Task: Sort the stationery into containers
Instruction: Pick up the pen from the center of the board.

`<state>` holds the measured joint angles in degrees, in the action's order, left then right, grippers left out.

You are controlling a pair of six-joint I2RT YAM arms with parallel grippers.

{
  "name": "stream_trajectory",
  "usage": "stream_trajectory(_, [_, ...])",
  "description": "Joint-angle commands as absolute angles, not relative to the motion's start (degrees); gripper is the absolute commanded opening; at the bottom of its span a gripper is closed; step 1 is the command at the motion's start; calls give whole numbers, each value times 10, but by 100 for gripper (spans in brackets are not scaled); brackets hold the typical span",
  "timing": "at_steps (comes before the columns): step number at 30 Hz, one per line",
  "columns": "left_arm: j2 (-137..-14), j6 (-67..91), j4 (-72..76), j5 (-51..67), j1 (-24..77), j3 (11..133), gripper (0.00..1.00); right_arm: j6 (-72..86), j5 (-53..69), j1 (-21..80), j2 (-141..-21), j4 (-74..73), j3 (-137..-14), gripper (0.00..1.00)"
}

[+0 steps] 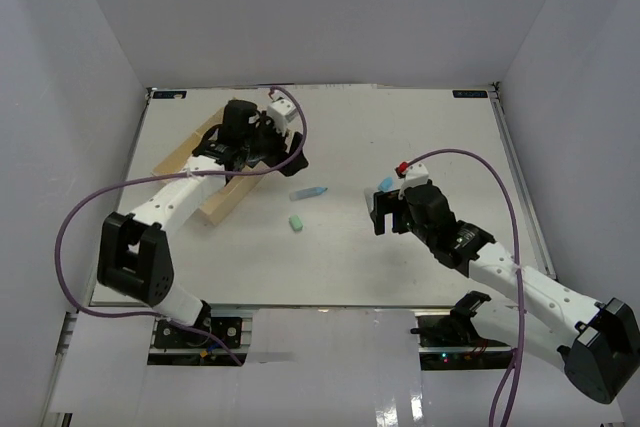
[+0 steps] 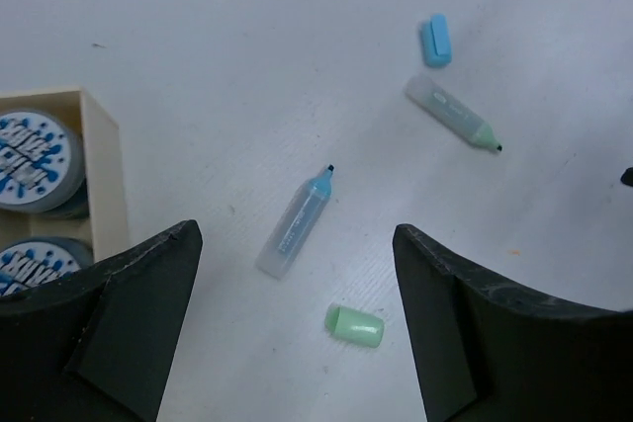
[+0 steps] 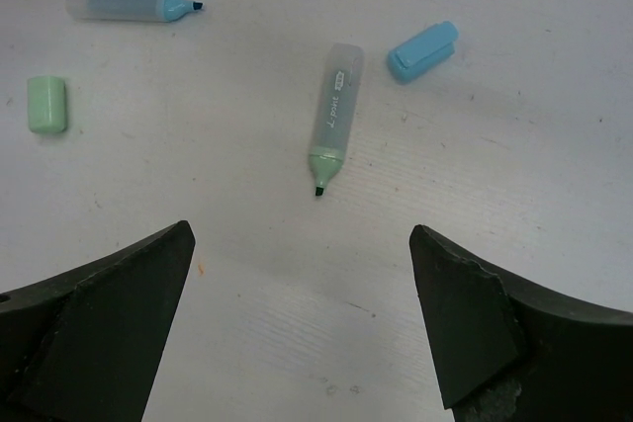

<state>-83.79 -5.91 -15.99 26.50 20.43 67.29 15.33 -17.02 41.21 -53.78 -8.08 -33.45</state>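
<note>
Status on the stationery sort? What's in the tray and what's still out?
Done: two blue-and-white rolls sit in one tray compartment; the tray's other contents can't be seen. In hand: nothing. The left gripper and right gripper are both open and empty. Left: the blue highlighter and green highlighter, both uncapped, and the green cap and blue cap, all loose on the table.

I see a white tabletop [image 1: 380, 267], faintly scuffed in both wrist views. Plain pale walls [image 1: 330, 7] enclose it on three sides. At its far corners sit a left black fitting [image 1: 168, 95] and a right black fitting [image 1: 470, 94].
</note>
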Motion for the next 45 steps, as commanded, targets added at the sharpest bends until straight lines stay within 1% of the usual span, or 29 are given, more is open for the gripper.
stream_trajectory(1, [-899, -140, -221, 280, 235, 708, 88, 143, -160, 410, -513, -76, -322, 96])
stream_trajectory(7, [-992, -166, -239, 258, 264, 740, 84, 144, -152, 410, -492, -76, -303, 96])
stream_trajectory(10, [-1017, -163, -240, 252, 265, 747, 83, 145, -142, 410, -492, -76, -298, 96])
stream_trajectory(16, [-1055, -170, -237, 204, 266, 754, 83, 147, -135, 410, -496, -73, -293, 96])
stream_trajectory(20, [-1079, -173, -239, 202, 267, 755, 82, 146, -131, 410, -502, -71, -293, 96])
stream_trajectory(26, [-1093, -167, -237, 202, 278, 738, 78, 147, -130, 410, -504, -69, -290, 96])
stream_trajectory(32, [-1091, -157, -233, 200, 282, 722, 68, 151, -121, 410, -504, -64, -291, 97])
stream_trajectory(33, [-1090, -157, -232, 200, 283, 715, 65, 152, -119, 410, -504, -64, -291, 96])
stream_trajectory(45, [-1078, -137, -228, 159, 305, 679, 56, 174, -93, 410, -486, -56, -281, 97])
